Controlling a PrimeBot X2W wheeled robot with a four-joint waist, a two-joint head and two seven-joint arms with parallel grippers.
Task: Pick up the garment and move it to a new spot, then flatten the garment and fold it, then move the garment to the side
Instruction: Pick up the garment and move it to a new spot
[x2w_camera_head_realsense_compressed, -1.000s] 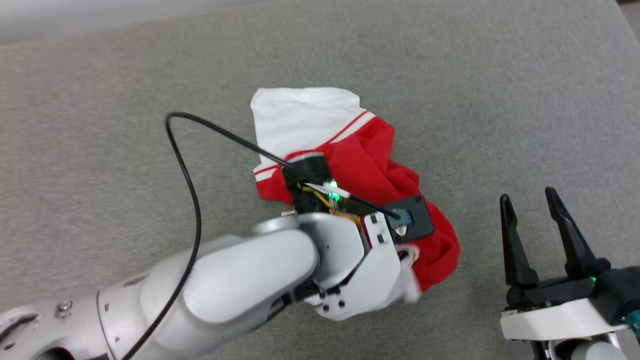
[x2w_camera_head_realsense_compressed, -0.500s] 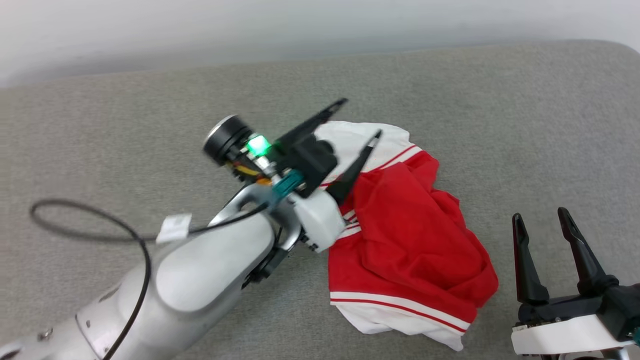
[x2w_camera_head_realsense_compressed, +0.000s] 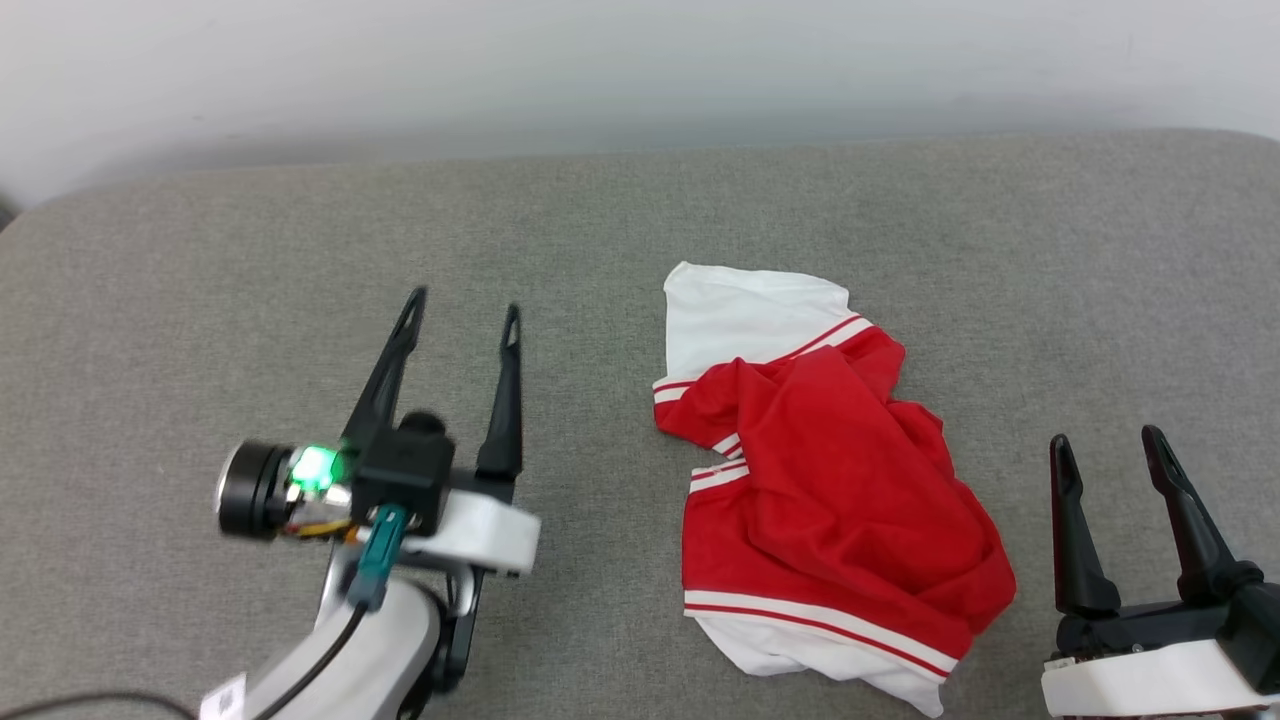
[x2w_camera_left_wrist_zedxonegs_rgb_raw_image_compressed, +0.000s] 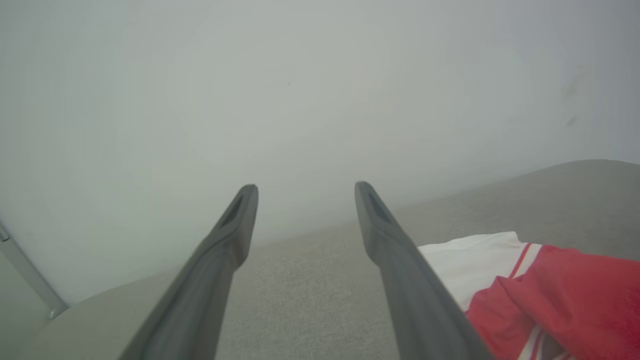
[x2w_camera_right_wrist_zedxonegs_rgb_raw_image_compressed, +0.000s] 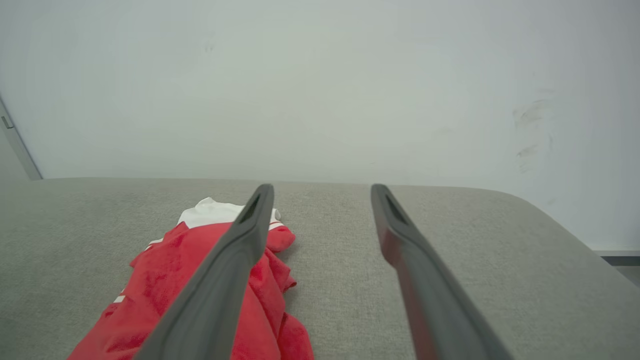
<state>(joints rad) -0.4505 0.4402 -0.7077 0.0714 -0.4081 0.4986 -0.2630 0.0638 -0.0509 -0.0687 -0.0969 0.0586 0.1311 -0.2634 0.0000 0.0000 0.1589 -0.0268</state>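
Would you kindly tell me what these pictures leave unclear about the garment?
Head view: the garment lies crumpled, its folds hiding any print on the front.
Right wrist view: a finger of the right claw covers part of it.
Left wrist view: the frame's right edge cuts it off.

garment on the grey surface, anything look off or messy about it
Yes: the garment lies crumpled on the grey surface, its red body bunched over itself, white sections poking out at both ends. No tear or stain shows. The left hand and right hand sit open, apart from it.
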